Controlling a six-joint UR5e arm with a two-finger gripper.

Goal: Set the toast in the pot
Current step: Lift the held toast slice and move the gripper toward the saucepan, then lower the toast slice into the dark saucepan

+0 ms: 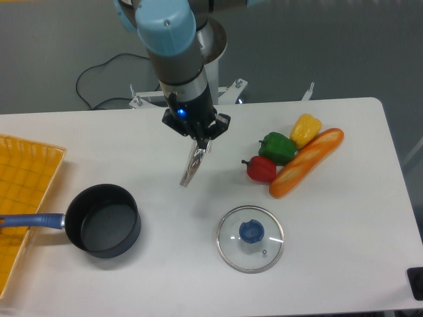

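Hanging edge-on from the gripper, the toast is seen as a thin, tilted sliver, its long axis running down and to the left from the fingers, and it is held clear of the desk over the middle of the far half. The fingers are clenched on the slice's upper end; only the narrow edge is shown, so the face of the bread cannot be made out. The pot is set well apart from the toast, toward the near left corner of the desk, with its dark inside open upward and its blue handle pointed at the left edge, where a yellow tray lies. From the gripper, the pot lies down and to the left, and that is judged to be the direction on which the coming move turns: the slice must be carried over the rim before it is let go. The glass lid lies near the front edge, right of the pot and out of that path. A baguette and three peppers are grouped toward the right edge.
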